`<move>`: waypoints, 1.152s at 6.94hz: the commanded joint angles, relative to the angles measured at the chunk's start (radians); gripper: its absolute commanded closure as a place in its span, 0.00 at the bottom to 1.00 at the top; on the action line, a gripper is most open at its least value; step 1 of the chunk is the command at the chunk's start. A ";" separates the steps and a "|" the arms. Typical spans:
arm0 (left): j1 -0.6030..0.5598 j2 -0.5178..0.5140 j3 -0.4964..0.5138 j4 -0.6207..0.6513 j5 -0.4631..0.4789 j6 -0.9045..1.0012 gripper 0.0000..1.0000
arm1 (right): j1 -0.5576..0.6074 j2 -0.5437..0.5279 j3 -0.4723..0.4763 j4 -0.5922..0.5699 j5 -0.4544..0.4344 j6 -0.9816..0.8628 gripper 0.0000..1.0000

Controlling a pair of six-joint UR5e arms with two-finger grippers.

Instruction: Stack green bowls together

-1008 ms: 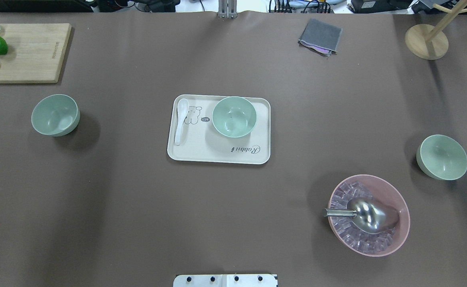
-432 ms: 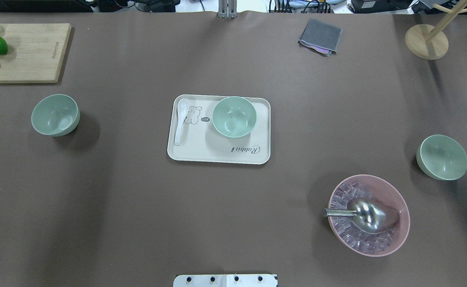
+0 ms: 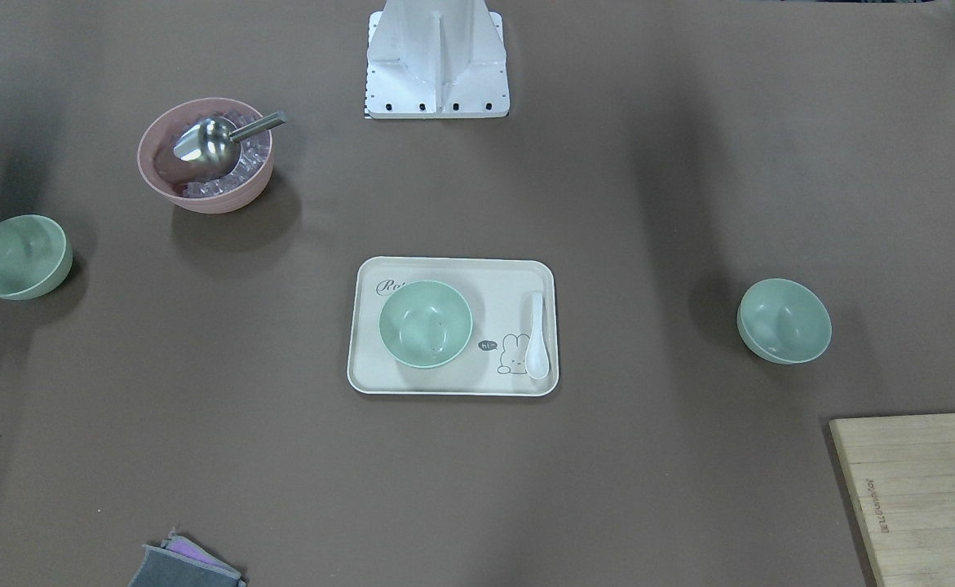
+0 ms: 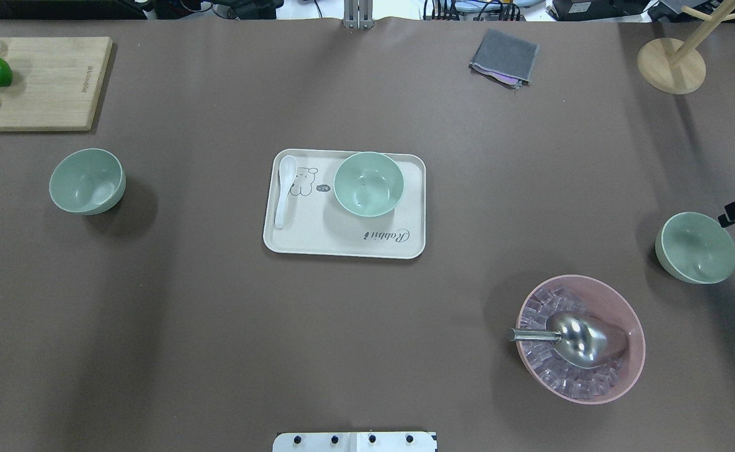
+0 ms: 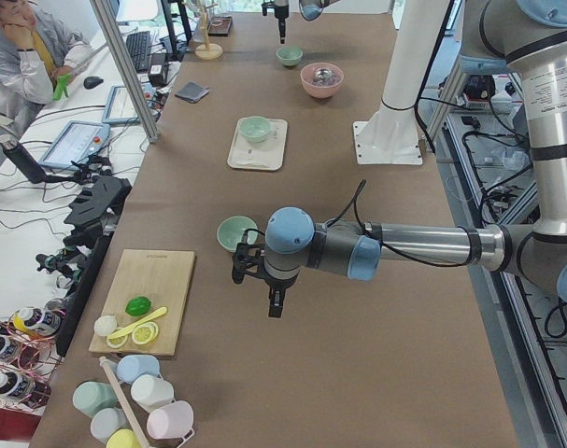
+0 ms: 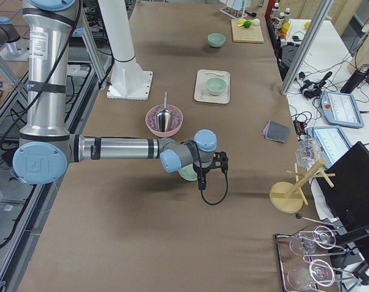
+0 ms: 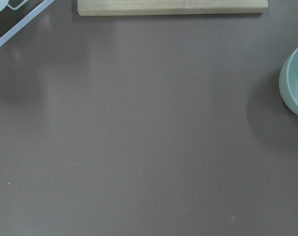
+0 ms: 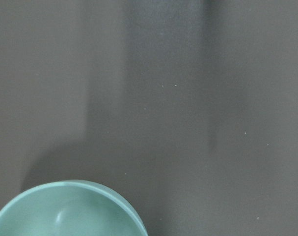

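Three green bowls are seen well apart, none stacked. The middle bowl (image 4: 368, 184) is set upright on the tray (image 4: 342, 250), with a white spoon (image 4: 285, 188) laid beside it. The left bowl (image 4: 86, 181) is placed on the table (image 4: 216, 345) near the board (image 4: 47, 81); only its edge is caught in the left wrist view. The right bowl (image 4: 696, 247) is found beyond the pink bowl (image 4: 634, 367), in which the scoop (image 4: 584, 339) is resting.

The left gripper (image 5: 276, 306) is held pointing down above the table just beside the left bowl. The right gripper (image 6: 202, 182) is hung close by the right bowl, and a rim of that bowl is picked up at the bottom of the right wrist view. No bowl is gripped by either; how far either pair of fingers is parted cannot be told.
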 commanded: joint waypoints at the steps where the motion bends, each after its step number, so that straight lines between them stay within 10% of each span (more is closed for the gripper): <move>1: 0.000 0.001 0.002 -0.005 -0.004 -0.002 0.02 | -0.030 0.003 -0.056 0.069 0.001 0.016 0.06; 3: 0.000 -0.005 0.000 -0.005 -0.002 0.004 0.02 | -0.043 0.003 -0.059 0.070 0.003 0.016 0.12; 5: 0.031 -0.009 0.000 -0.003 -0.004 0.001 0.02 | -0.045 0.001 -0.059 0.070 0.004 0.019 0.91; 8: 0.058 -0.011 -0.006 -0.005 -0.014 0.010 0.02 | -0.047 0.004 -0.058 0.070 0.006 0.023 1.00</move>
